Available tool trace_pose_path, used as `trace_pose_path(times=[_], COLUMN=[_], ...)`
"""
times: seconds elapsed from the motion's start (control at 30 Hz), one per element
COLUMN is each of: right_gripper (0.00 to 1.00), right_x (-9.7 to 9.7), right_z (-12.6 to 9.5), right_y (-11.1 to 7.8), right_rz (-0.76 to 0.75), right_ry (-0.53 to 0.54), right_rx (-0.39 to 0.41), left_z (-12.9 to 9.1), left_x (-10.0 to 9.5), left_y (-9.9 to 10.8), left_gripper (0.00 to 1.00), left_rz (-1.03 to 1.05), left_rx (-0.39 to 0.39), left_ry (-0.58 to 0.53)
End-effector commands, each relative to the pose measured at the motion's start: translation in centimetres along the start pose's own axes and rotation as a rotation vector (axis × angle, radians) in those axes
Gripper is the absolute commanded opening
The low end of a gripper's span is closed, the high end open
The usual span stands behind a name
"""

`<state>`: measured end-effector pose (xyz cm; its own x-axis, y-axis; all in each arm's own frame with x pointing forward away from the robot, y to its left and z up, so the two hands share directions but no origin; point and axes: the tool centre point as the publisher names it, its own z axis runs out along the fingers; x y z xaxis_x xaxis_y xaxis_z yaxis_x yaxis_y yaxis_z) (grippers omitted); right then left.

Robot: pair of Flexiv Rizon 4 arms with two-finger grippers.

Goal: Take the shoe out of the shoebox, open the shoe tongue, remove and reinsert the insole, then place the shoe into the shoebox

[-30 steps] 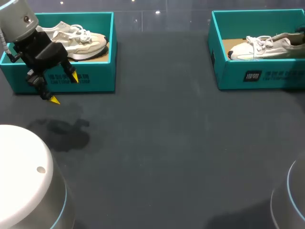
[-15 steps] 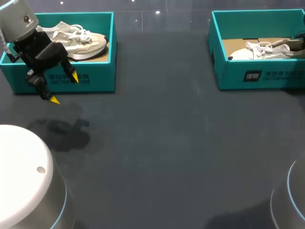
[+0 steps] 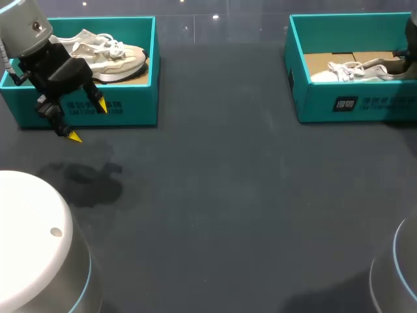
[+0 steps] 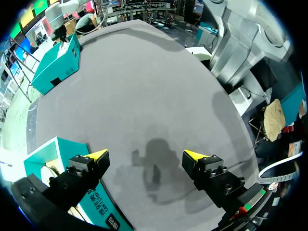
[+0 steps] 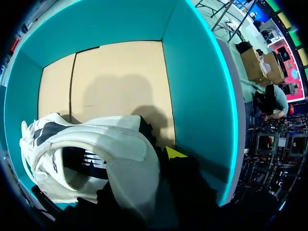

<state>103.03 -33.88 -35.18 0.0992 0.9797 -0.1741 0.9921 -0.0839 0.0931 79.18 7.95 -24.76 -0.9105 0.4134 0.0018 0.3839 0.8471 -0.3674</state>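
A white shoe [image 3: 355, 70] lies low in the teal shoebox [image 3: 365, 104] at the back right, its heel toward my right arm [image 3: 412, 39] at the view's edge. In the right wrist view my right gripper [image 5: 149, 163] is shut on the shoe [image 5: 110, 144] at its heel collar. One yellow fingertip [image 5: 175, 152] shows beside the shoe; the other is hidden behind it. The box's teal wall [image 5: 197, 96] stands close ahead. My left gripper [image 3: 88, 120] hangs open and empty in front of a second teal shoebox [image 3: 130, 111] at the back left.
The left shoebox holds another white shoe [image 3: 111, 55]. In the left wrist view my left gripper [image 4: 147, 156] is over bare dark tabletop [image 4: 144, 96], with that box's corner [image 4: 57, 149] beside one finger. The right shoebox [image 4: 55, 67] is far across the table.
The shoe in the right box has slid a little to the left and sunk lower behind the front wall, along with my right arm. My left arm has kept still.
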Motion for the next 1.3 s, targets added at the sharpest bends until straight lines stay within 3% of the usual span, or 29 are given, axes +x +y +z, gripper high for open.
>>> trace_pose_path(times=[0.03,0.87,1.3], right_gripper=[0.0,0.0,0.0], right_x=[0.1,0.7,0.7], right_z=[0.7,3.4,2.6], right_y=[-0.3,-1.0,-0.6], right_rz=[0.001,-0.014,0.011], right_ry=[0.008,0.043,0.045], right_rx=[-0.007,0.022,-0.001], left_z=[0.0,0.0,0.0], left_x=[0.0,0.0,0.0], left_y=[0.0,0.0,0.0], left_gripper=[1.0,1.0,1.0], left_rz=[0.001,0.001,0.001], left_rx=[-0.003,-0.003,-0.003], left_ry=[0.0,0.0,0.0])
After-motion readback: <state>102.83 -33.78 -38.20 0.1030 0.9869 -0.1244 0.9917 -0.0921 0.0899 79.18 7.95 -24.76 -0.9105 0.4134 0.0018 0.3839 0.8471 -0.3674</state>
